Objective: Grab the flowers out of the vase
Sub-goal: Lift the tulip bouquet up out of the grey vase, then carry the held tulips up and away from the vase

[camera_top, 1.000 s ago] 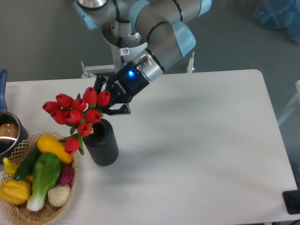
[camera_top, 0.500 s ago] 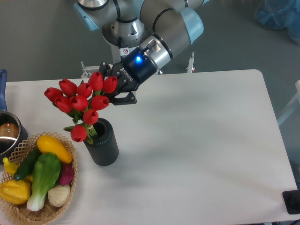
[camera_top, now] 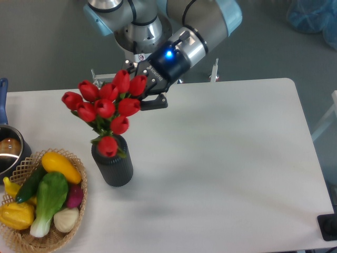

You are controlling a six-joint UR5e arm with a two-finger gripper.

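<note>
The fingers (camera_top: 149,93) are clenched on the flowers (camera_top: 108,105), holding the bunch up behind its topmost buds, so the tips are mostly hidden by red petals and only the dark finger links show at the right of the bunch. A blue light glows on the black wrist (camera_top: 168,58) just above them, and the grey and pale-blue arm (camera_top: 202,21) runs up and out of the top of the view.

The flowers hang in the air, tilted, with the buds spread to the upper left and the green stems drawn together toward the lower end. The lowest bud sits right over the mouth of the vase (camera_top: 113,166); whether any stem is inside the vase cannot be told, since that bud covers the opening. The vase stands upright on the white surface (camera_top: 226,168), below and left of the fingers and apart from them.

Just left of the vase is a wicker basket (camera_top: 23,240) at the surface's front left corner. In it lie a yellow squash (camera_top: 60,166), a dark green cucumber (camera_top: 29,184), a leafy green (camera_top: 50,197), a purple vegetable (camera_top: 75,195), a pale bulb (camera_top: 66,220) and another yellow piece (camera_top: 16,215). A metal pot (camera_top: 8,150) with a blue handle (camera_top: 2,100) is cut off by the left edge, behind the basket.
</note>
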